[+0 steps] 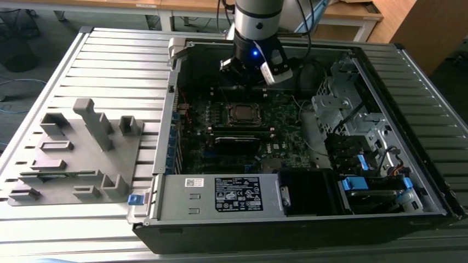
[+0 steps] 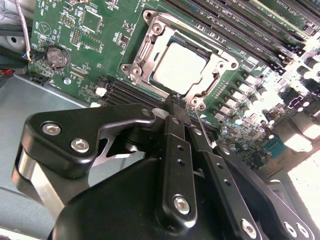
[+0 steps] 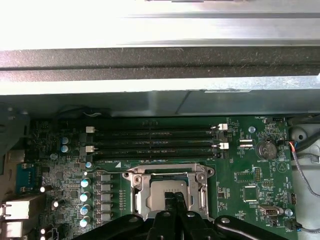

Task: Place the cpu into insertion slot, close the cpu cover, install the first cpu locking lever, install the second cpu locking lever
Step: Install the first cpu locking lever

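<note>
a: where's the cpu [image 2: 181,69]?
b: in the slot [image 3: 206,176], near the middle of the board [image 2: 95,40], grey face up. the cover [image 2: 146,54] lies flat over it, with its frame round the chip's edges and the face showing through the cut-out.
a: and the gripper [image 2: 183,102]?
b: fingers [image 2: 175,150] pressed together, no gap showing, nothing visible between them. the tips sit at the cover's edge, by one corner of the slot. i can't tell if they touch it.
a: what's around it?
b: memory slots [image 3: 155,140] run along both sides of the slot. a coin battery [image 2: 56,56] sits well apart, toward the board's edge. the arm [image 1: 256,22] stands over the open case [image 1: 166,137].
</note>
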Available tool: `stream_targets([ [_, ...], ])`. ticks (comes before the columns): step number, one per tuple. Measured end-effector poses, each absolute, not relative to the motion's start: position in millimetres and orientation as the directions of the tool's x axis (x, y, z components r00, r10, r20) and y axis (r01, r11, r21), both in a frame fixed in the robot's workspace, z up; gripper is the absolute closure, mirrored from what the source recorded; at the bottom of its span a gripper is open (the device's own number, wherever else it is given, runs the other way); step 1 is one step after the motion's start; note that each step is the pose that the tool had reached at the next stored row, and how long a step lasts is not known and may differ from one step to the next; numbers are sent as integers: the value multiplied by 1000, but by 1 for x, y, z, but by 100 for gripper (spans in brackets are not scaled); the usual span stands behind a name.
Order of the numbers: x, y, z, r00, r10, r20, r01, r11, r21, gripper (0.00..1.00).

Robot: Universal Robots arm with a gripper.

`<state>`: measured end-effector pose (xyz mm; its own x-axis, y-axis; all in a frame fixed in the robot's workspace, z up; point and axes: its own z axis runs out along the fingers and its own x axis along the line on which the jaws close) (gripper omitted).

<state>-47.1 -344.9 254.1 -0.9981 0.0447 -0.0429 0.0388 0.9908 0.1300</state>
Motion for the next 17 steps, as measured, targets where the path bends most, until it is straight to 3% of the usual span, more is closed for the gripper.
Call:
stream_targets([
  [17,-52,-345,256,-998,45,-43,39,991,130,89],
])
